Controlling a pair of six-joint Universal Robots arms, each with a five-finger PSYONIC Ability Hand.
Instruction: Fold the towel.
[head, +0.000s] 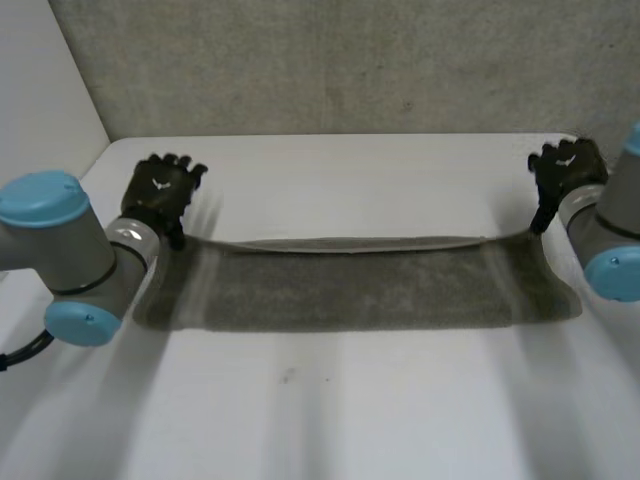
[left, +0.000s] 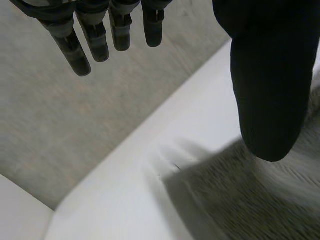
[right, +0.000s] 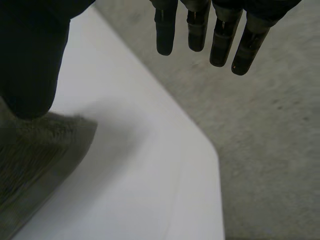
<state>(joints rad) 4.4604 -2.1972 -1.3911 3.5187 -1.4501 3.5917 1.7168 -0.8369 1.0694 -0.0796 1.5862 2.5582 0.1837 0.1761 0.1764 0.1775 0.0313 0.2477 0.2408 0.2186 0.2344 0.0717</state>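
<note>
The left robot hand (head: 160, 192) stood at the far left corner of the long grey terry towel (head: 350, 285), and the right robot hand (head: 566, 172) stood at the far right corner. In the left wrist view the thick black thumb (left: 270, 75) was over the cloth (left: 240, 200), while the fingers (left: 100, 40) reached out straight and free above the white counter (left: 150, 165). The right wrist view showed the same: the thumb (right: 30, 55) was over the towel corner (right: 35, 150) and the fingers (right: 220, 40) pointed away from it. I judged that each hand had let go of its corner, because in the wrist views the fingers were open. The towel lay on the counter (head: 350, 400), with its fold at the near side. The hands were well apart, probably to keep the cloth flat and without wrinkles. The fold seemed to have just been made, with the near edge brought over to the far one and let go. The next move would need both hands to travel together; otherwise one corner could slip from a thumb, or the edges could land crooked.
</note>
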